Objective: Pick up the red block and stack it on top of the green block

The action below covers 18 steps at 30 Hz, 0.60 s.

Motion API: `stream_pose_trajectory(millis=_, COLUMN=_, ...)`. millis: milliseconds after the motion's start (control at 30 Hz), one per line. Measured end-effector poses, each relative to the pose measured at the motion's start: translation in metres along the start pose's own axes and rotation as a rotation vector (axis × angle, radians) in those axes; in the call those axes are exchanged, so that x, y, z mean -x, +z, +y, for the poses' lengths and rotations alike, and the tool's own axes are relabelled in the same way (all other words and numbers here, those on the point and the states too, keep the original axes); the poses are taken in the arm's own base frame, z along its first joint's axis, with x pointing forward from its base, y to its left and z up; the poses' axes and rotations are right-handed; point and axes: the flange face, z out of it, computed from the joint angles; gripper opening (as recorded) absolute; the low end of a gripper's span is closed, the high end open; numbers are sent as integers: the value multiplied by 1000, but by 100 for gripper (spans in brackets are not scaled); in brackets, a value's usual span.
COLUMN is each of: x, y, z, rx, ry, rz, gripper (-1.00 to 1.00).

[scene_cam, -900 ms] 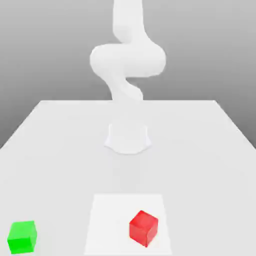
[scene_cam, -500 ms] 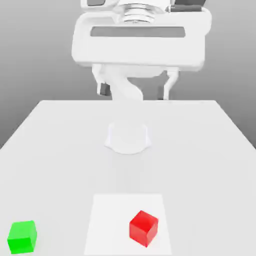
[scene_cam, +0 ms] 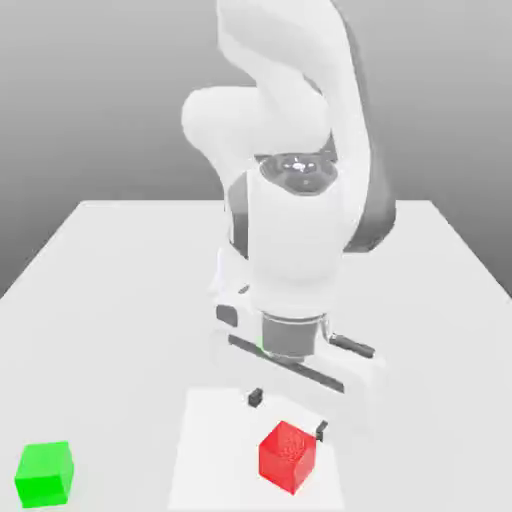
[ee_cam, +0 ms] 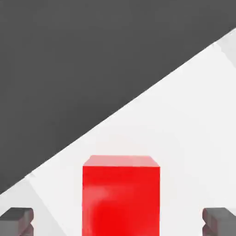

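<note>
The red block [scene_cam: 288, 456] sits on a paler square patch of the table near its front edge. My gripper [scene_cam: 288, 414] hangs just above and behind it, open, with one dark fingertip [scene_cam: 255, 397] on each side and wider apart than the block. In the hand view the red block [ee_cam: 120, 196] lies between the two dark fingertips [ee_cam: 16, 221], untouched. The green block [scene_cam: 44, 473] rests on the table at the front corner on the exterior view's left, well apart from the gripper.
The white table [scene_cam: 120, 300] stretches back to the robot's round base [scene_cam: 225, 280]. The arm's bulky links rise over the table's middle. A paler square patch [scene_cam: 215, 450] marks the front centre. The table's edge [ee_cam: 138, 99] runs diagonally in the hand view.
The arm has come down from high above the table's front. The hand now hovers low over the red block. Neither block has moved.
</note>
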Motion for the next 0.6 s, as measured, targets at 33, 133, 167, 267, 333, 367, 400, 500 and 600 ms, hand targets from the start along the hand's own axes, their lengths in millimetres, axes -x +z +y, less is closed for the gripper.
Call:
stream_pose_trajectory(millis=33, x=0, y=12, z=1, rx=1, ry=0, rz=0, gripper=0)
stream_pose_trajectory(millis=133, x=0, y=23, z=2, rx=2, ry=0, rz=0, gripper=-100)
stream_pose_trajectory(millis=167, x=0, y=23, z=1, rx=2, ry=0, rz=0, gripper=-100)
stream_pose_trajectory(millis=267, x=1, y=29, z=2, rx=1, ry=0, rz=0, gripper=-100)
stream_pose_trajectory(millis=333, x=0, y=17, z=1, rx=1, ry=1, rz=-1, gripper=-100)
stream_pose_trajectory(millis=367, x=0, y=7, z=0, rx=0, ry=1, rz=-1, gripper=-100)
stream_pose_trajectory(millis=400, x=0, y=-4, z=0, rx=0, ry=1, rz=-1, gripper=-100)
stream_pose_trajectory(millis=500, x=-15, y=-34, z=-1, rx=2, ry=36, rz=1, gripper=-100)
stream_pose_trajectory(millis=600, x=-90, y=-46, z=-7, rx=3, ry=204, rz=1, gripper=-100)
